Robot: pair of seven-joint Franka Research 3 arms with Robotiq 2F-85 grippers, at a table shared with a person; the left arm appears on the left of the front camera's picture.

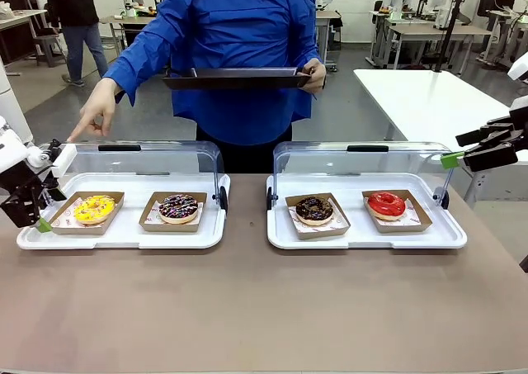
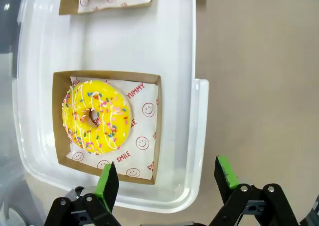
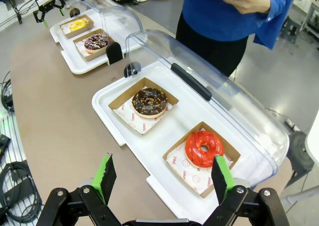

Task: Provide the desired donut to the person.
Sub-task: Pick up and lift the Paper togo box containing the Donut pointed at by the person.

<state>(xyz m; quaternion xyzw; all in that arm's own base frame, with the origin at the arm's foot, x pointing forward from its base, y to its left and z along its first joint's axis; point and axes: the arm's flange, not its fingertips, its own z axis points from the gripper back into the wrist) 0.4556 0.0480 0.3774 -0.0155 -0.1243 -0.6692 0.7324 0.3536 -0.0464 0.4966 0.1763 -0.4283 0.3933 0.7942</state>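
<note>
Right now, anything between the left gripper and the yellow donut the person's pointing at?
Nothing visible. The left gripper is open at the white tray's rim, with the yellow donut just beyond in its cardboard boat. The clear lid is flipped up behind the tray, away from the approach.

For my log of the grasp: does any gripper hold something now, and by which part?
Nothing. The left gripper and the right gripper are open and empty. The person's hand holds a dark tray by its end.
</note>
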